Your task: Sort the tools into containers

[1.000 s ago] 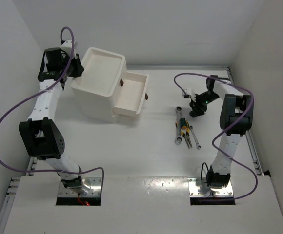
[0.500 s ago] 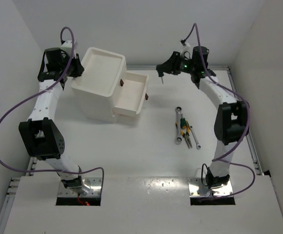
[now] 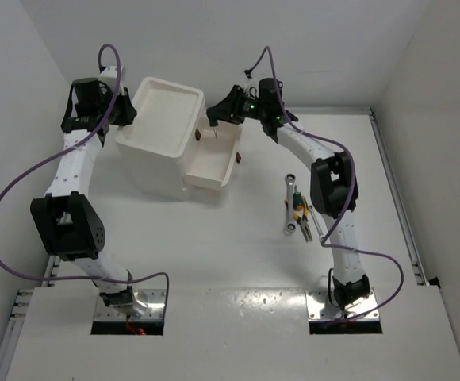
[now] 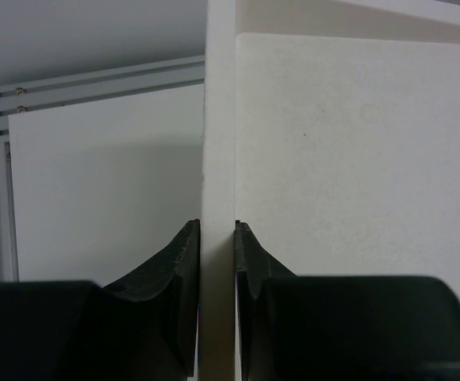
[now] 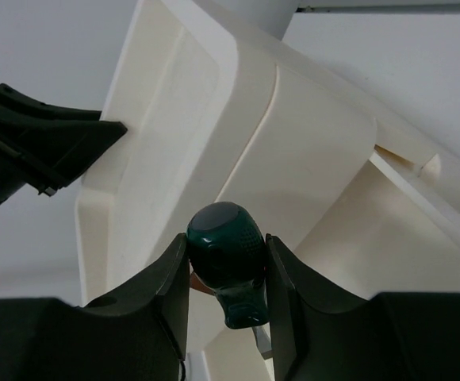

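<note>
Two arms, one white cabinet (image 3: 160,171) with one tray (image 3: 166,115) sunk into its top and one drawer (image 3: 211,163) pulled out to the right. I count two small dark handles (image 3: 199,136), one above the drawer and one on the drawer's front. One screwdriver (image 5: 227,252) is up in the air, its dark green handle pinched between the right gripper's (image 5: 224,238) two fingers (image 5: 165,290), butt end towards the wrist camera and shaft pointing down. From above, that gripper hangs over the drawer's far edge, just right of the tray. The rest of the tools lie well apart to the right on the table (image 3: 214,254): one pair of pliers (image 3: 297,208) bunched with at least two wrenches (image 3: 290,190), too tight a cluster to count surely. The left gripper (image 4: 216,226) is clamped on the cabinet's far left rim, one finger (image 4: 184,266) outside the wall and one inside. Only its wrist view shows that grip plainly; from above the rim is half hidden under the gripper. Only the overhead view shows the pliers and wrenches.
</note>
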Tool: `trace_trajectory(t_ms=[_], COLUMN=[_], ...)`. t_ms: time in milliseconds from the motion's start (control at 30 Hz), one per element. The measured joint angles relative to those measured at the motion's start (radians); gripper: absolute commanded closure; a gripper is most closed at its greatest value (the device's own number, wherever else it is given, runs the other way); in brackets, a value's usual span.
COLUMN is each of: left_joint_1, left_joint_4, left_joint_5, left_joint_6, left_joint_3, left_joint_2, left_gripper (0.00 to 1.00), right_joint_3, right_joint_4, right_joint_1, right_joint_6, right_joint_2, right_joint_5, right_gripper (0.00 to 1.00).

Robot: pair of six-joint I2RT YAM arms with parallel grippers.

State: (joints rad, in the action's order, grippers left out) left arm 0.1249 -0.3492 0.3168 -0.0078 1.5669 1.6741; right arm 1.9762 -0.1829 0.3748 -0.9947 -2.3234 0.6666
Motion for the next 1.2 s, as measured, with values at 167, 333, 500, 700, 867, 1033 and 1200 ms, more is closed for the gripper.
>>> trace_trajectory(t_ms=[167,333,500,700,867,1033,1200], left_joint_1=[0.001,0.001,0.001,0.001,0.002,0.003,0.003], left_joint_4=[0.000,0.000,0.000,0.000,0.000,-0.002,-0.007], left_joint_5=[0.001,0.001,0.001,0.004,0.009,0.010,0.010], left_joint_6=[0.000,0.000,0.000,0.000,0.003,0.008,0.011], left_joint_3=[0.000,0.000,0.000,0.000,0.001,0.003,0.008], left_joint_2=[0.000,0.000,0.000,0.000,0.002,0.002,0.004], left_gripper=[1.00,1.00,1.00,1.00,1.00,1.00,1.00], right_joint_3=[0.001,0.001,0.001,0.001,-0.069,-0.171,-0.371], right_joint_4=[0.039,0.065,0.080,0.047,0.076,0.370,0.640], right_joint_1=[-0.001,-0.003,-0.003,-0.003,-0.020,-0.111,-0.235], right_joint_6=[0.015,0.043,0.074,0.094,0.199,0.558,0.823], right_joint_2=[-0.003,-0.003,-0.008,-0.010,0.058,0.273,0.554], right_joint_5=[-0.006,-0.003,0.017,0.045,0.065,0.039,-0.091], right_gripper=[0.83,0.56,0.44,0.40,0.41,0.49,0.55])
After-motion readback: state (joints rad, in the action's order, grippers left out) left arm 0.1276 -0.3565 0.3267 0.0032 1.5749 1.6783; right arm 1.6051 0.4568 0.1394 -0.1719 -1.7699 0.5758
